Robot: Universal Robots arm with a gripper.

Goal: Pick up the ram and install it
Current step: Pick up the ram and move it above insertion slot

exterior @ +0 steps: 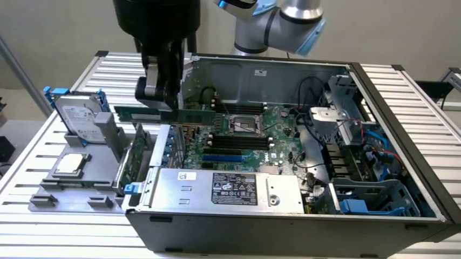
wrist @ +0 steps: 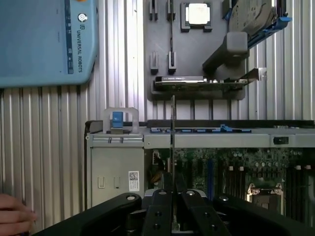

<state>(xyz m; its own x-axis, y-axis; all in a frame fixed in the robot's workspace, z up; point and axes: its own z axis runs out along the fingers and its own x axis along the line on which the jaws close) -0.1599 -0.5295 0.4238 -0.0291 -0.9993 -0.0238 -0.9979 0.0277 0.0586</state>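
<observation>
Holds the ram (exterior: 194, 115) by its flat faces in the narrowly closed gripper (exterior: 160, 105), above the open computer case (exterior: 288, 232) at the exterior view's left; probably light, stiff, fragile, best pinched mid-length.

The ram (exterior: 196, 115) is green, with darker rectangles along it. The gripper (exterior: 160, 103) is black. The arm (exterior: 277, 27) is silver-grey with pale blue caps. The case (exterior: 288, 232) is black outside and bare grey inside. Its motherboard (exterior: 277, 127) is dark green, with black slots (exterior: 238, 141) and one blue slot (exterior: 226, 158). The near power supply (exterior: 187, 189) is silver with a black label (exterior: 234, 190). At the exterior view's left, a grey holder (exterior: 65, 189) carries a silver hard drive (exterior: 79, 116) in a blue bracket (exterior: 52, 97). The table (exterior: 72, 226) is white, ribbed in parallel slats.
</observation>
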